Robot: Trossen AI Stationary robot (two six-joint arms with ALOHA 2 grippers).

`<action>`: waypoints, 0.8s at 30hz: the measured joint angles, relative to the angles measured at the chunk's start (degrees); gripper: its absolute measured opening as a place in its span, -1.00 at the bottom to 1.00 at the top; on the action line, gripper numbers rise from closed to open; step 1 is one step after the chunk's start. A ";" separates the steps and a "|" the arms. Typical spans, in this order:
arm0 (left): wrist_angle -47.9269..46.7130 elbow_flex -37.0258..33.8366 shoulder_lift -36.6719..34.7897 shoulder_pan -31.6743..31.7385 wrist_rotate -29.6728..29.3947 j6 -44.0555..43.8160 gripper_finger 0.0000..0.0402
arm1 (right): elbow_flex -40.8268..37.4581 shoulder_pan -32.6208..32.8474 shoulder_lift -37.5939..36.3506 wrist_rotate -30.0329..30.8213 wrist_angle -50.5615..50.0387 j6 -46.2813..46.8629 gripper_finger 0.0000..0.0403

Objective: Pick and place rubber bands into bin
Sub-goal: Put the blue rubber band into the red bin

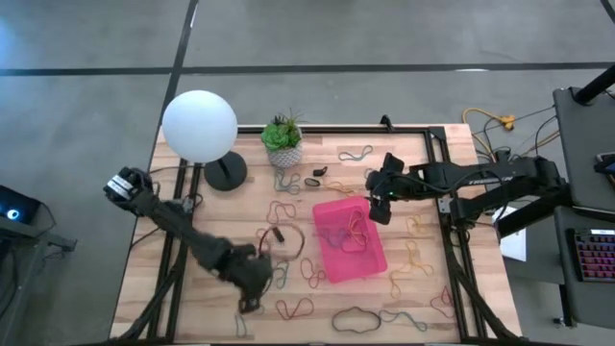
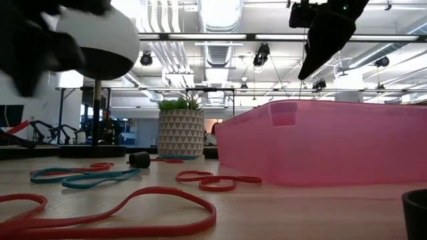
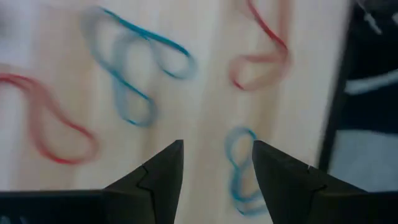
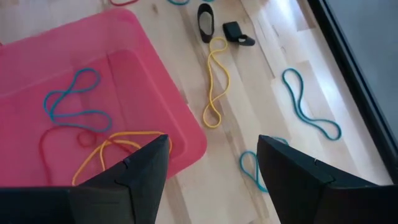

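While bands (image 1: 293,308) lie scattered over the desk (image 1: 207,293), the high view shows a few already in the bin (image 1: 370,264); the left gripper (image 1: 252,288) hangs low near the front, the right gripper (image 1: 377,202) above the bin's far edge. Seen level, a red band (image 2: 127,210) lies flat, thin and floppy. By the left wrist, open fingers straddle a small blue band (image 3: 239,168); it looks light and limp, best pinched across one strand. By the right wrist, fingers are spread, empty.

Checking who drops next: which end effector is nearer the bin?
Right. The right end effector hangs over the bin's edge; the left end effector is off beside it.
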 joint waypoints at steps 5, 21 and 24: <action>0.68 -0.10 1.83 -6.11 -0.49 -10.03 -0.13 | 0.00 -0.02 0.50 -0.25 3.22 -1.70 0.15; 6.69 0.57 12.77 -12.99 -0.25 -31.23 -0.13 | 0.00 -0.02 1.45 -0.35 6.86 -2.23 0.15; 5.27 0.73 13.27 -12.95 -0.45 -33.64 -0.13 | 0.00 -0.02 1.45 -0.35 6.86 -2.23 0.15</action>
